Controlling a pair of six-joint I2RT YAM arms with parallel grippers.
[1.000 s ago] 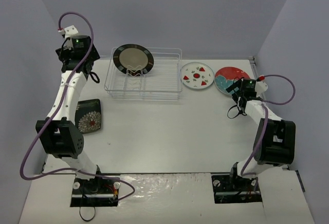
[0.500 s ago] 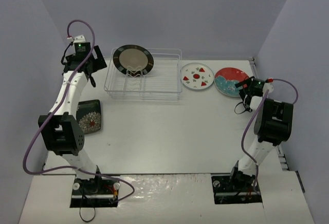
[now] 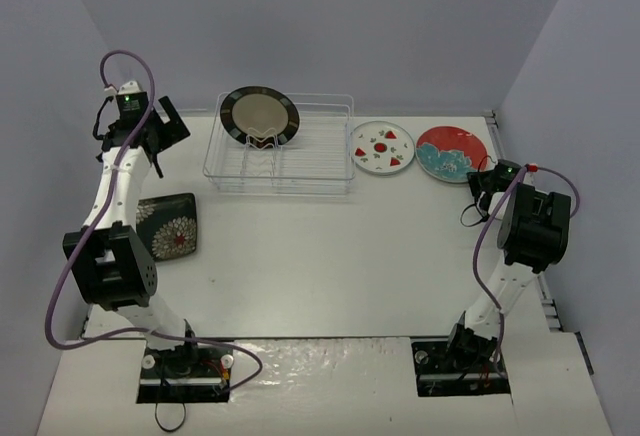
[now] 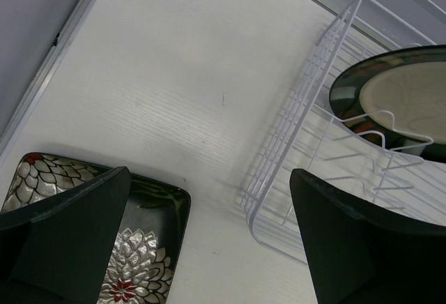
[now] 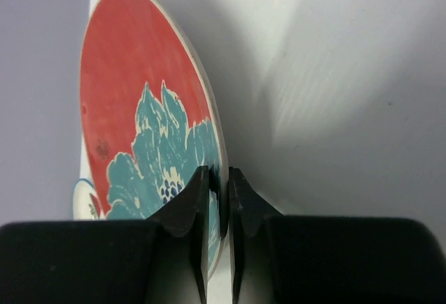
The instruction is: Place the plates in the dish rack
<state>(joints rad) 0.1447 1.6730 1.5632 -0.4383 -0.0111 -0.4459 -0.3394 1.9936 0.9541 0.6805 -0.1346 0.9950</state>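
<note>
The dish rack [image 3: 300,161] stands at the back of the table, and a black-rimmed plate with a beige centre [image 3: 259,116] stands upright in its left end. To its right lie a white plate with red spots [image 3: 384,147] and the red-and-teal plate [image 3: 448,151]. My right gripper [image 3: 479,178] is shut on the near right rim of the red-and-teal plate [image 5: 139,95], one finger above the rim and one below. A black floral plate [image 3: 170,226] lies flat at the left. My left gripper [image 3: 166,127] hangs open above the table between that plate [image 4: 150,248] and the rack [image 4: 306,130].
The back wall runs close behind the rack. A metal rail [image 3: 493,128] marks the table's right edge just beyond the red-and-teal plate. A purple cable [image 3: 150,81] loops over the left wrist.
My right gripper has closed on the red-and-teal plate's rim after shifting to the plate's right edge. The left arm has lowered and turned, still open.
</note>
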